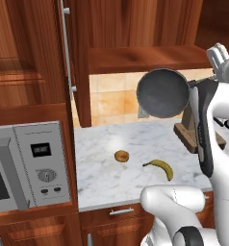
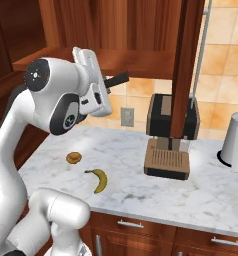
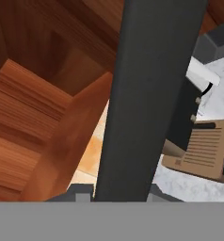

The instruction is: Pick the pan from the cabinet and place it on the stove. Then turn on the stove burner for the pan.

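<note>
you have the pan (image 1: 163,93) out of the cabinet (image 1: 135,29): it hangs tilted, its inside facing you, right of centre in the left base view, above the marble counter (image 1: 107,158). the gripper (image 3: 118,190) is clenched on its handle (image 3: 149,94), the dark bar crossing the hand view. left to do, by my judgement: carry it to the stove, set it down, turn the burner knob.
</note>
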Tool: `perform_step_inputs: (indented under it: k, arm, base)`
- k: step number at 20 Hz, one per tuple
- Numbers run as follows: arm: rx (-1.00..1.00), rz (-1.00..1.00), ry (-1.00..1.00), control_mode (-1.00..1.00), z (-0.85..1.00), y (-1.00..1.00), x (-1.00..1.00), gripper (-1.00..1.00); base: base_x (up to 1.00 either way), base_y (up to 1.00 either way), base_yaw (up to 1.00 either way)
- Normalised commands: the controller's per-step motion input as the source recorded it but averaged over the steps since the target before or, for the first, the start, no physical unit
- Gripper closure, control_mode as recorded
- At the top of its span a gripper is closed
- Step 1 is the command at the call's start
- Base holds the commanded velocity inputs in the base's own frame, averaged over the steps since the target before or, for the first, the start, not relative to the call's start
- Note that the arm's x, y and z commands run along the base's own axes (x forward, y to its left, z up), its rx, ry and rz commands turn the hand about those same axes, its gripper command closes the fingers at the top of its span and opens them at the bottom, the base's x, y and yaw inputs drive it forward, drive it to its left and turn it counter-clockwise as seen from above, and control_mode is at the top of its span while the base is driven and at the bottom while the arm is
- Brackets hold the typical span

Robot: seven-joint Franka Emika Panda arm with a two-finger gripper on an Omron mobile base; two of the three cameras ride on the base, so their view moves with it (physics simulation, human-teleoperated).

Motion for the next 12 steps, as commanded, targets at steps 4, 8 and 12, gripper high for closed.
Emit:
perform_step_inputs:
  k: [4,8,12]
  arm:
    - [-0.01,-0.01,-0.03,-1.00,0.00,0.04,-0.09,1.00]
    - [0.01,-0.01,-0.04,-1.00,-0.05,0.00,-0.29,1.00]
    - [0.04,-0.03,0.00,-1.00,-0.05,0.00,-0.29,1.00]
  base:
    - [0.00,0.00,0.00]
    - [0.00,0.00,0.00]
    - [0.00,0.00,0.00]
